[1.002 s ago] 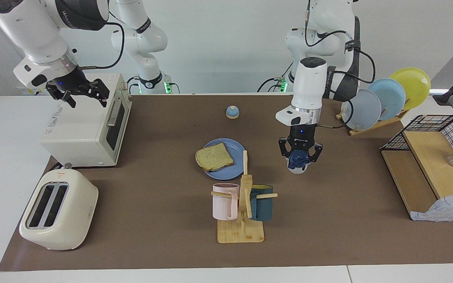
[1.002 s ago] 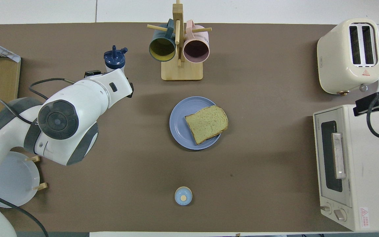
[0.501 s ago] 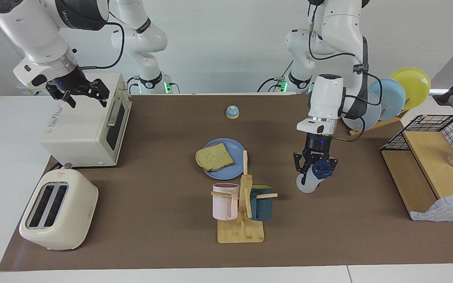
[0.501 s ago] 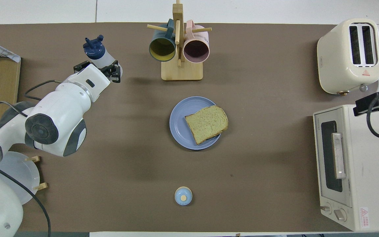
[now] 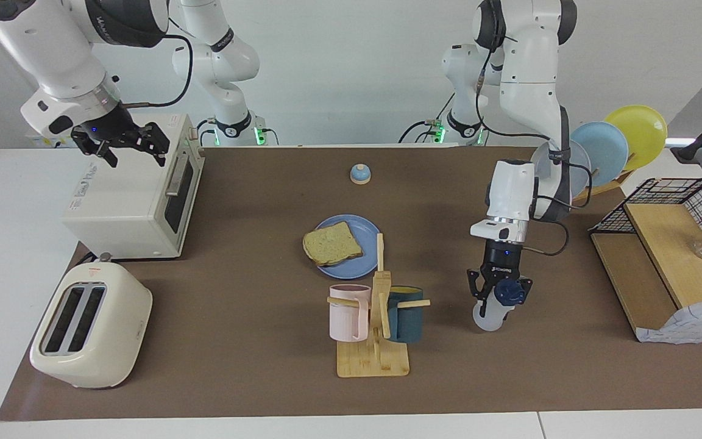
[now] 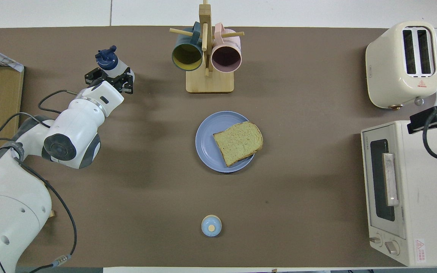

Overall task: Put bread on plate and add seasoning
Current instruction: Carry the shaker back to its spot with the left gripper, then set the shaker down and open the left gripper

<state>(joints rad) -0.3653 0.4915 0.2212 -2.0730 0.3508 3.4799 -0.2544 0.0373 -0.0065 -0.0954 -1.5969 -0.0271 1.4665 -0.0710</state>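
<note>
The left gripper is clamped on the seasoning bottle, tilted, its base at or just above the mat beside the mug rack. From overhead the right gripper, jaws spread, is cut off above the toaster oven. The bread lies on the blue plate, overhanging its rim, nearer the robots than the rack.

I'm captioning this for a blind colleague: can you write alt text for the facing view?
The left gripper holds the seasoning bottle low over the brown mat, beside the mug rack. The bread lies on the blue plate mid-table. The right gripper waits, jaws open, over the toaster oven.
</note>
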